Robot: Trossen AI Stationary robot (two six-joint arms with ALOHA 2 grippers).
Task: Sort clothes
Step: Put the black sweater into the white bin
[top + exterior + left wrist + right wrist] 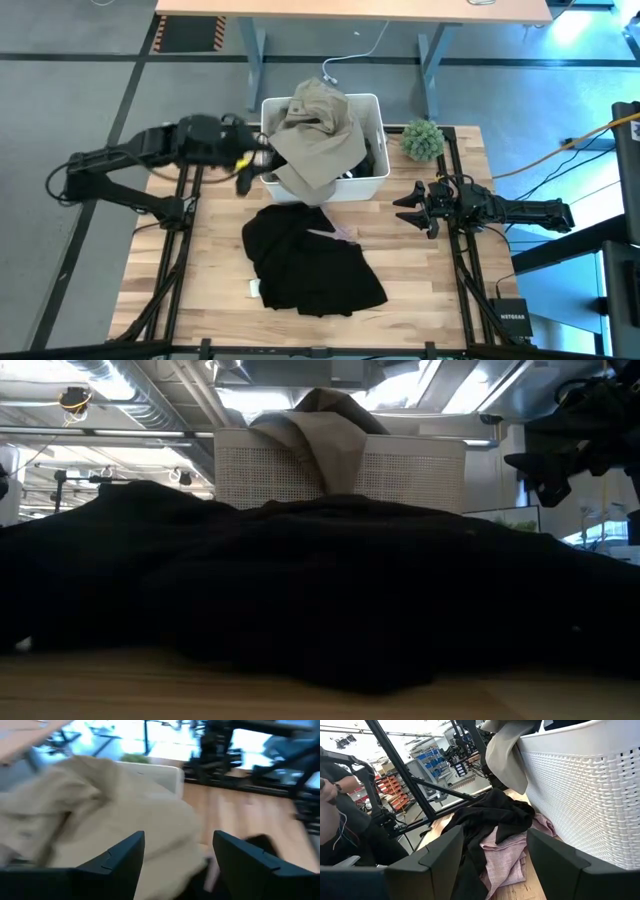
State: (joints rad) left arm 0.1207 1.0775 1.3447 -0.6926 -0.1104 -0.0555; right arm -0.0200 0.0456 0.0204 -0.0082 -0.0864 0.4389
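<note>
— Lying where, the clothes?
— Spreading across the middle of the wooden table [150, 275]: black garment [310, 258], crumpled, filling most of the low view. Peeking out from under its edge nearest the bin: pink garment [506, 856], just beside the bin wall. Draping over the white bin [372, 182]: khaki-beige garment [318, 140], heaped inside and spilling over the front-left rim toward the table.
— And inside the bin, anything else?
— Showing dark beneath the khaki, at the right side; not possible to say what.
— Left gripper?
— Hovering at the bin's left corner, left gripper [252, 165], fingers [118, 860] standing apart, gripping nothing, khaki fabric just ahead of them.
— Right gripper?
— Waiting over the table's right side, right gripper [408, 207], well apart from the black garment, pointing left across the table. Fingers [441, 856] standing apart too, empty.
— Around all that?
— Sitting beside the bin's right back corner: small green plant [422, 139]. Showing off past the table in the right wrist view: a person's sleeve and hand [327, 790].
</note>
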